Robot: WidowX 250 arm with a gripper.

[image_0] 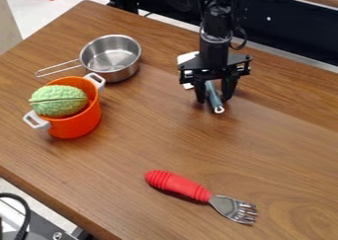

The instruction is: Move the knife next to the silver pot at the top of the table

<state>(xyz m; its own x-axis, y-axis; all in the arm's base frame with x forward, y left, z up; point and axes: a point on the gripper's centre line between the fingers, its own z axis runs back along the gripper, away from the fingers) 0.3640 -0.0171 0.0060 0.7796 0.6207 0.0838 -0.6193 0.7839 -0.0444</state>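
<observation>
The knife lay toward one o'clock from the view's middle, its long axis running from eleven to five: white blade toward eleven, blue-grey handle toward five. The gripper hung over it, fingers wide, one on either side of the handle. The silver pot sat at the knife's ten o'clock, well apart.

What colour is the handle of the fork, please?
The fork's handle is red; it shows best in the camera view.
</observation>
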